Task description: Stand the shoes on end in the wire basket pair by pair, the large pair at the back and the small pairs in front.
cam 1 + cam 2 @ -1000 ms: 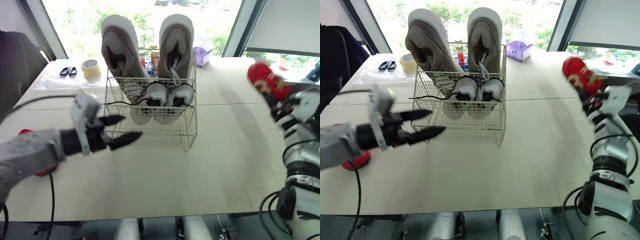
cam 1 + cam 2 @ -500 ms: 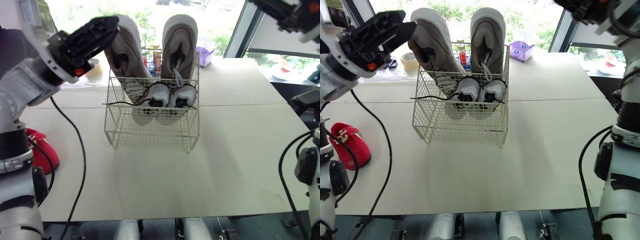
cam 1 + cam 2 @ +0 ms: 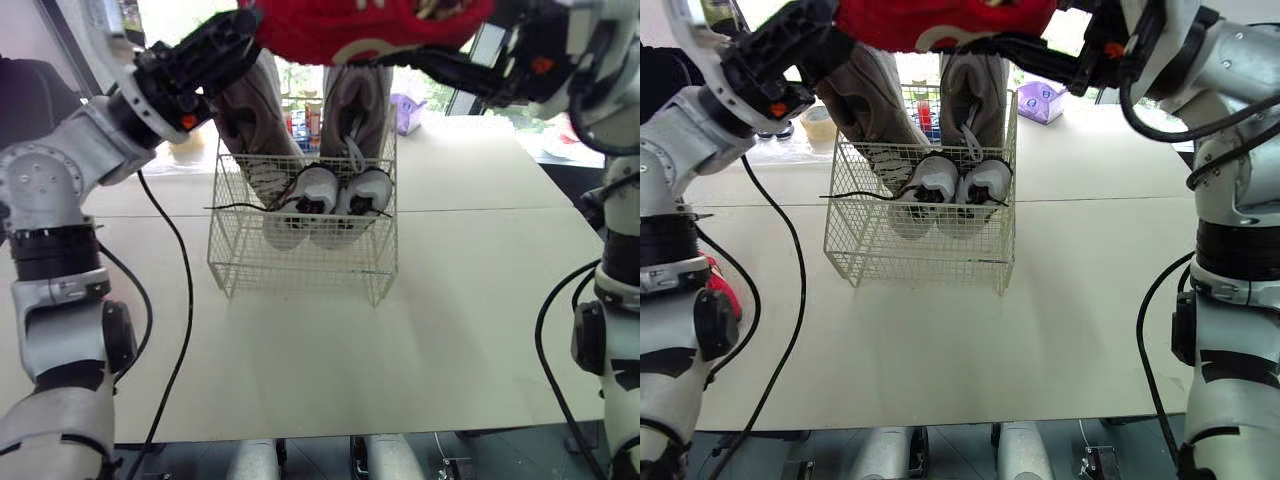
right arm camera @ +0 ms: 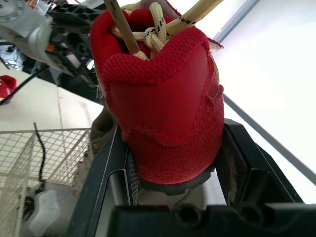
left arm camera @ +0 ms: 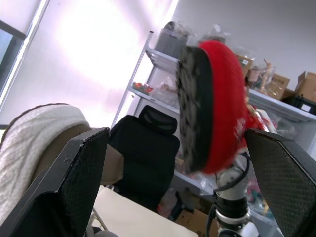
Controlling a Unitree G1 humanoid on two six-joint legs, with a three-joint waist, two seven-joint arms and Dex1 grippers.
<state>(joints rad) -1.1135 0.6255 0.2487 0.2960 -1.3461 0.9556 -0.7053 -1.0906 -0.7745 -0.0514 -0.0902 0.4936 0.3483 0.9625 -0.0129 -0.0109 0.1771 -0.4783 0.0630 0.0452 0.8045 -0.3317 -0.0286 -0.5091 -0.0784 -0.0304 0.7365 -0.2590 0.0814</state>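
My right gripper (image 4: 168,148) is shut on the heel of a small red shoe (image 3: 360,22) with cream laces, held high over the wire basket (image 3: 300,250). The left gripper (image 5: 175,136) is raised beside the shoe's toe and stands open, its fingers apart from the black sole (image 5: 195,103). In the basket, the large brown pair (image 3: 352,105) stands on end at the back. A small grey-and-white pair (image 3: 340,192) stands in front of it. A second red shoe (image 3: 722,288) lies on the table at the left, mostly hidden behind my left arm.
A tape roll (image 3: 818,122) and a purple tissue box (image 3: 1038,100) sit at the far side of the white table (image 3: 470,300). A black cable (image 3: 182,300) hangs from the left arm across the table's left part.
The right gripper has swung in from the upper right, bringing the red shoe over the basket. The left gripper, raised from lower over the table a second ago, now sits by the shoe's toe.
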